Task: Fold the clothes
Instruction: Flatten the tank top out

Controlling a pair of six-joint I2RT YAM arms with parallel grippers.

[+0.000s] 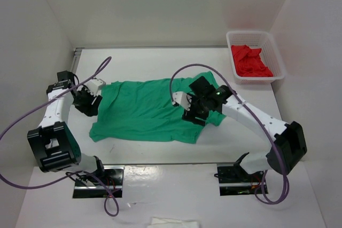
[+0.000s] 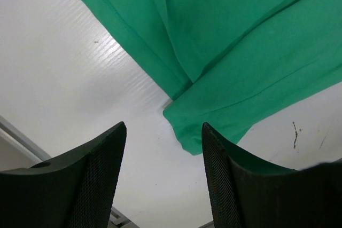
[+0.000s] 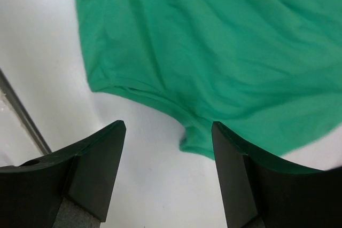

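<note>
The clothes, a green T-shirt (image 1: pixel 144 111), lie spread flat across the middle of the white table. My left gripper (image 1: pixel 88 102) hovers at the shirt's left end. In the left wrist view it (image 2: pixel 163 125) is open, with bare table between its fingers and a corner of the shirt (image 2: pixel 240 52) just ahead, beside the right finger. My right gripper (image 1: pixel 199 108) sits over the shirt's right end. Seen from the right wrist, it (image 3: pixel 168 124) is also open over bare table, and a small fold of the shirt's hem (image 3: pixel 214 41) reaches toward the right finger.
A white basket (image 1: pixel 233 36) holding a red garment (image 1: pixel 250 61) stands at the back right by the wall. Purple cables (image 1: pixel 101 68) loop above both arms. A white scrap (image 1: pixel 171 221) lies at the near edge. White walls close in the left, back and right sides.
</note>
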